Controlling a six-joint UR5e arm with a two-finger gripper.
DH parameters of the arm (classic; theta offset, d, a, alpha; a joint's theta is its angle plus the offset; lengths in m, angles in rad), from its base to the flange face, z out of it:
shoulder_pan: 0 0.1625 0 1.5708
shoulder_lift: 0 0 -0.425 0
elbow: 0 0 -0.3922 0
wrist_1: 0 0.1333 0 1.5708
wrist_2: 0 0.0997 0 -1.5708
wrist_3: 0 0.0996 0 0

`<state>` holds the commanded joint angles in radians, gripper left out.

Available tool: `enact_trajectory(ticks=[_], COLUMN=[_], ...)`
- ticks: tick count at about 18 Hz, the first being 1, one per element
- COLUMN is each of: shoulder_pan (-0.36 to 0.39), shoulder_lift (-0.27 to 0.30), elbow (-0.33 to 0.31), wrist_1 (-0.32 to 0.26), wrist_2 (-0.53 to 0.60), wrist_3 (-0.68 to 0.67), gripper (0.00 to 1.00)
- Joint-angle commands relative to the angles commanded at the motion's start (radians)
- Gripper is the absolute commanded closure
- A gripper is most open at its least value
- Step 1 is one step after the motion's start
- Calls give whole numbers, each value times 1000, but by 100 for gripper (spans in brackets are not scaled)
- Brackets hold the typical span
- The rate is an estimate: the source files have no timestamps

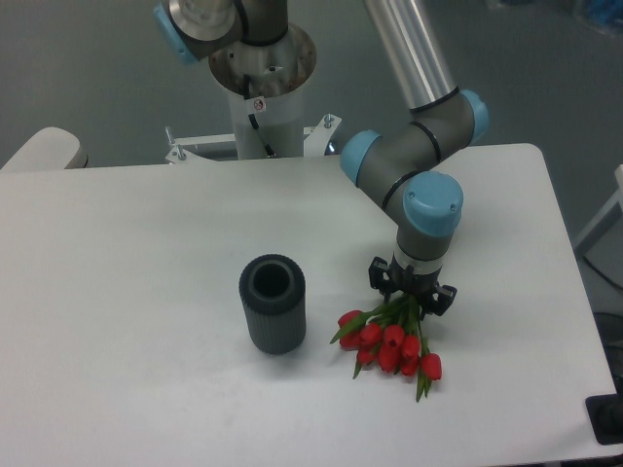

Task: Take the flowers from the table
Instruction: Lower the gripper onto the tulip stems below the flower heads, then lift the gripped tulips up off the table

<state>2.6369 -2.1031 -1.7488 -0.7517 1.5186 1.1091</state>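
Flowers' (391, 339) stems hidden under gripper (412, 303)

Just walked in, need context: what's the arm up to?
The UR5e arm has its claw down over the stem end of the flowers, a bunch of red tulips lying on the white table. The claw is still mostly open; whether it has started to close on the stems cannot be told. A dark grey ribbed vase stands upright to the left of the blooms, untouched.
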Motion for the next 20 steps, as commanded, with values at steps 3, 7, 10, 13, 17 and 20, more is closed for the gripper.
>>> enact_trajectory(ticks=[3,7,10,13,17,20], shoulder_pan=[0,-2,-3,-2,-18,-26], shoulder_lift=[-2,14,43,70,89,106], elbow=[12,40,81,133,199,258], wrist_1=[-2,-3,-14,-52,-81,-109], wrist_2=[0,-3,-41,-141,-188,-309], wrist_3=[3,6,6,6,3,-8], gripper=[69,69,69,69,69,69])
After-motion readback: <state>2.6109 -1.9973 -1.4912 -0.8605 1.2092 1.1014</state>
